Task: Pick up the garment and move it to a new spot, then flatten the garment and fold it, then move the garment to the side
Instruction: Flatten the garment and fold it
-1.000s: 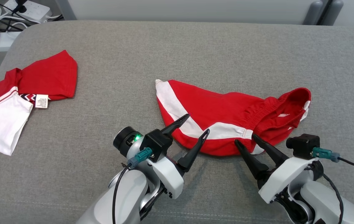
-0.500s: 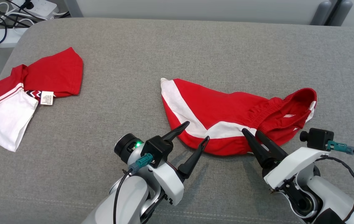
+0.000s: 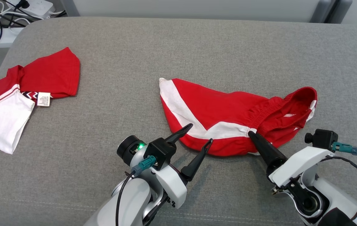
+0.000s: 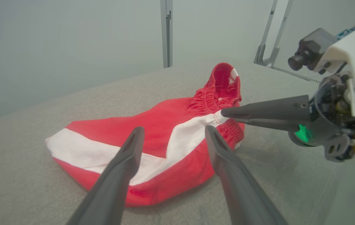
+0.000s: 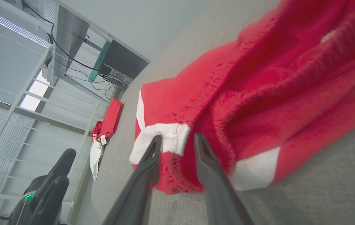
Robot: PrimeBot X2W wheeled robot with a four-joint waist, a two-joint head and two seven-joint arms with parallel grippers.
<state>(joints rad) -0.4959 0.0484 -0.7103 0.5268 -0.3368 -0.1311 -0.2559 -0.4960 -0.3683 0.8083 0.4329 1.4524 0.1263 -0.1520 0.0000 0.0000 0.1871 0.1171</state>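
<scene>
Surface: grey woven upholstery (image 3: pixel 128 53), wide and flat, with a seam line running left to right along its near part.
Background: pale wall beyond the far edge; white power strips and dark cables (image 3: pixel 5 18) on the floor past the far left corner.
Garment: red shorts (image 3: pixel 225 110) crossed by a broad white stripe that bends in a shallow V; the cloth lies loosely bunched, not spread flat.
Garment place: right of the middle of the surface, long axis left to right, with a pointed white corner at the far left end.
Waistband: gathered elastic opening (image 3: pixel 294 103) at the right end, standing up and gaping, with a small white tag inside.
Left gripper: left gripper (image 3: pixel 201 134) has its fingers spread wide apart with nothing between them, poised at the near edge of the shorts; from its wrist view (image 4: pixel 173 131) the fingers frame the white stripe. Contact cannot be told.
Right gripper: right gripper (image 3: pixel 250 133) meets the near end of the waistband where the white stripe ends. Its wrist view (image 5: pixel 178 138) shows the fingers drawn partly in with the band's edge between them; whether they pinch it firmly cannot be told.
Other cloth: red and white garment (image 3: pixel 24 88) with a small label, well apart at the left edge of the surface.
Edges: far edge straight, far left corner rounded; the shorts sit well inside both.
Open room: bare upholstery between the two garments, beyond the shorts to the far edge, and to their right.
</scene>
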